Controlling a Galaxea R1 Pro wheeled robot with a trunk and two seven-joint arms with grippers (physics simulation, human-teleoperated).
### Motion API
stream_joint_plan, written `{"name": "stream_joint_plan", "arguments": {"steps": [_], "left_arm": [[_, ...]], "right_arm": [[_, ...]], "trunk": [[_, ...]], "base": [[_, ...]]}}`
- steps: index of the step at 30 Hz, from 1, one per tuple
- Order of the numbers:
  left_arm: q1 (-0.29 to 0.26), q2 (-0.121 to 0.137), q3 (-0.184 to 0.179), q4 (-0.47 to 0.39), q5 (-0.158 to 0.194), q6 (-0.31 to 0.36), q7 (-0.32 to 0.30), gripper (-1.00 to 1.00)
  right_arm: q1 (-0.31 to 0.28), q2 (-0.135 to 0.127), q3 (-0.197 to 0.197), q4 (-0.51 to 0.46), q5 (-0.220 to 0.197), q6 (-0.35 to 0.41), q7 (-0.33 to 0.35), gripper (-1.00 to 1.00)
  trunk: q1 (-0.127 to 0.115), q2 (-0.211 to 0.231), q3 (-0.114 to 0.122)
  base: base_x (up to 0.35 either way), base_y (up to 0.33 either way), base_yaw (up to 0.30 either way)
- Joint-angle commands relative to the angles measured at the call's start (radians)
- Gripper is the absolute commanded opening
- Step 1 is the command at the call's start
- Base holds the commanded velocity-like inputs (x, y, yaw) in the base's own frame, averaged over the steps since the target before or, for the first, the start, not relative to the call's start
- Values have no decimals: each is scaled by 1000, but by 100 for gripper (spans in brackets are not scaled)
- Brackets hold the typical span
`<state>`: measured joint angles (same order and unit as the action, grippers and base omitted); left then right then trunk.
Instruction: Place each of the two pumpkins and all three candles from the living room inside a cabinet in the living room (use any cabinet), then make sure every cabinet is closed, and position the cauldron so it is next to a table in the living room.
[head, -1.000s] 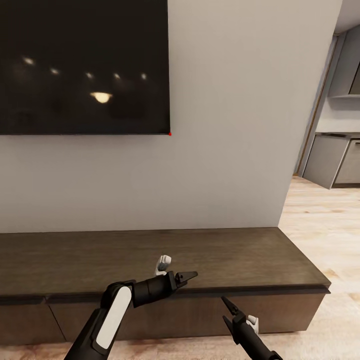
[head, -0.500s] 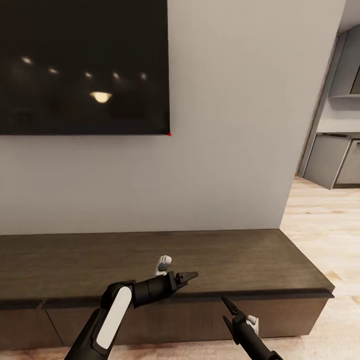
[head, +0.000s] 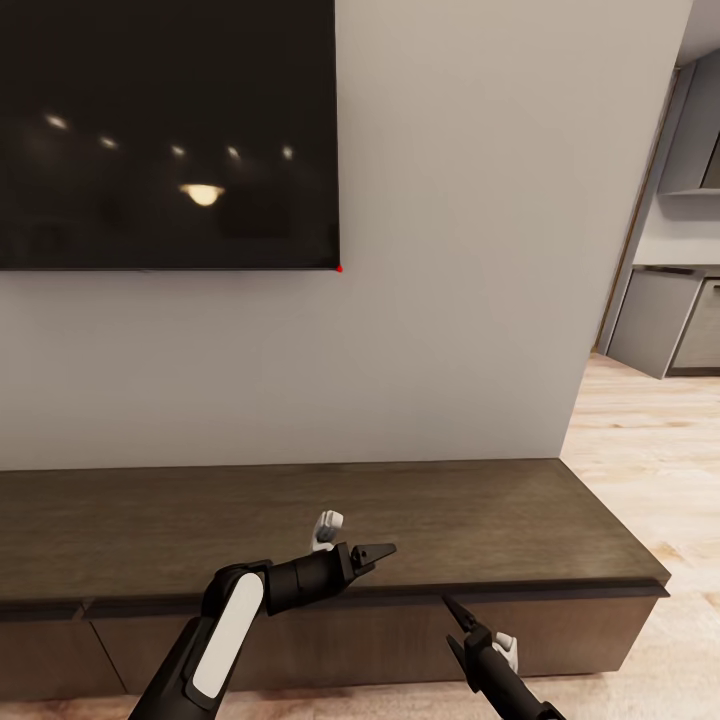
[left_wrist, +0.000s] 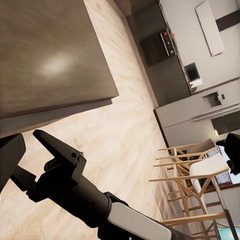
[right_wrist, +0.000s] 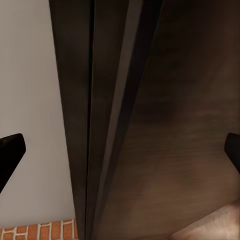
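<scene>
The long, low, dark brown cabinet (head: 470, 520) runs along the wall in front of me, and the drawer fronts (head: 380, 635) in view sit flush. Over its front edge my left gripper (head: 358, 538) hovers open and holds nothing. The right gripper (head: 478, 628) is lower, in front of a drawer front near the cabinet's right end, also open and holding nothing. In the right wrist view the drawer front (right_wrist: 170, 125) is close between the spread fingertips (right_wrist: 11, 149). The pumpkins, candles, cauldron and table are out of view.
A large black TV (head: 165, 130) hangs on the grey wall above the cabinet. Pale wood floor (head: 650, 450) opens to the right, toward grey kitchen cupboards (head: 665, 320). Wooden dining chairs (left_wrist: 195, 170) appear in the left wrist view.
The whole view has shifted slightly, so the camera moved a little; the cabinet's right end now sits slightly further right. Both arms keep their poses.
</scene>
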<state>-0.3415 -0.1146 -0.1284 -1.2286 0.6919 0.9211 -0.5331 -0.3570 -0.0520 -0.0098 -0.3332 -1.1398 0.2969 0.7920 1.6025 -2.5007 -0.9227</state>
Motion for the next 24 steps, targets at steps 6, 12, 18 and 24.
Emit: {"name": "stream_joint_plan", "arguments": {"steps": [6, 12, 18, 24], "left_arm": [[-1, 0, 1, 0, -1, 5, -1, 100], [-1, 0, 1, 0, -1, 5, -1, 100], [-1, 0, 1, 0, -2, 5, -1, 100], [-1, 0, 1, 0, -2, 3, -1, 100]], "right_arm": [[0, 0, -1, 0, -8, 9, 1, 100], [0, 0, -1, 0, -8, 8, 1, 100], [0, 0, -1, 0, -8, 8, 1, 100], [0, 0, -1, 0, -8, 8, 0, 100]], "trunk": [[0, 0, -1], [0, 0, -1], [0, 0, -1], [0, 0, -1]], "base": [[0, 0, 0], [0, 0, 0], [0, 0, 0], [0, 0, 0]]}}
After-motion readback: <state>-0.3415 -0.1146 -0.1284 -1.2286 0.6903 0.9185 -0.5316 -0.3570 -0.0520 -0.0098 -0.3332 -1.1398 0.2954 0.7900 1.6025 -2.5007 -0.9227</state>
